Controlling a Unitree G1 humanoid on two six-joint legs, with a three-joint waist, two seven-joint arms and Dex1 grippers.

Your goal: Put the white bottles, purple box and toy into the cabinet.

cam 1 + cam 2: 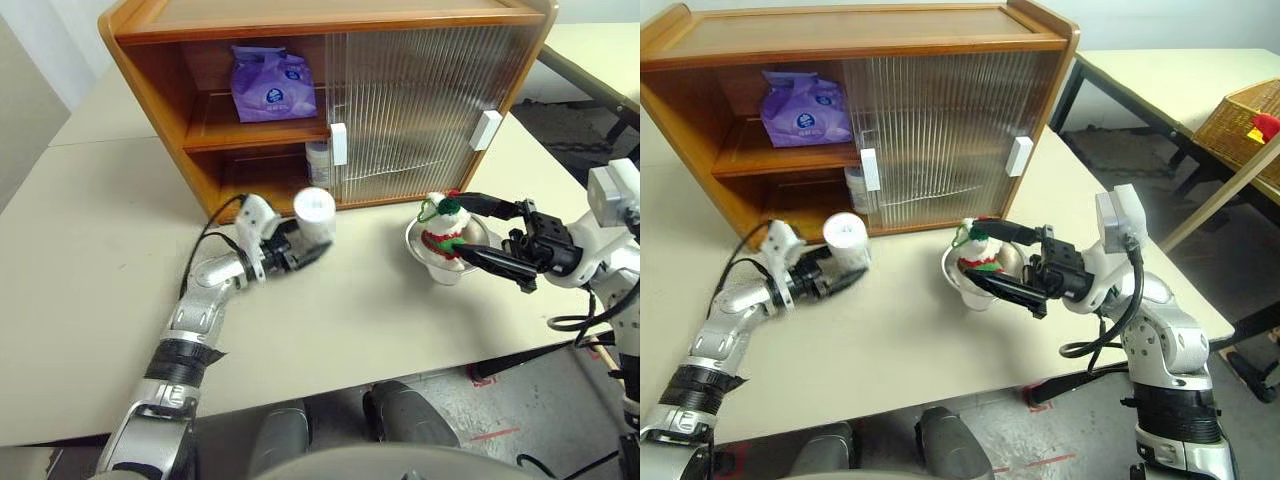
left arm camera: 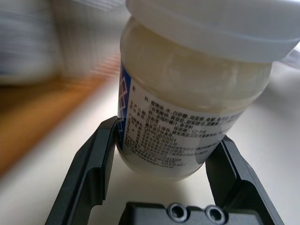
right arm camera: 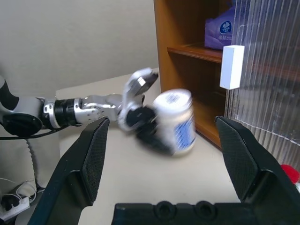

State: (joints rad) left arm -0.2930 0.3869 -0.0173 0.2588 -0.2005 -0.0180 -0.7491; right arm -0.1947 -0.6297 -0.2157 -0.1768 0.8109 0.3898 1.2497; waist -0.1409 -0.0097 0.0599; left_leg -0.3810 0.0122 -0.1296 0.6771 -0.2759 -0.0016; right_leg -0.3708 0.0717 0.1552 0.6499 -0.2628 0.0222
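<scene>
My left gripper (image 1: 305,248) is clamped on a small squat white plastic jar with a round white lid (image 1: 314,213), held in front of the open left side of the large orange-brown wooden cabinet (image 1: 300,20), near its lower shelf. A second white jar (image 1: 318,165) stands on that lower shelf, partly behind the ribbed translucent sliding door (image 1: 420,110). The soft lavender-purple tissue pack (image 1: 272,84) sits on the upper shelf. My right gripper (image 1: 480,232) is spread wide, close to the small white plush toy in red and green (image 1: 443,225), holding nothing. The toy sits in a shiny metal bowl (image 1: 1012,262) on the beige table (image 1: 90,270)
</scene>
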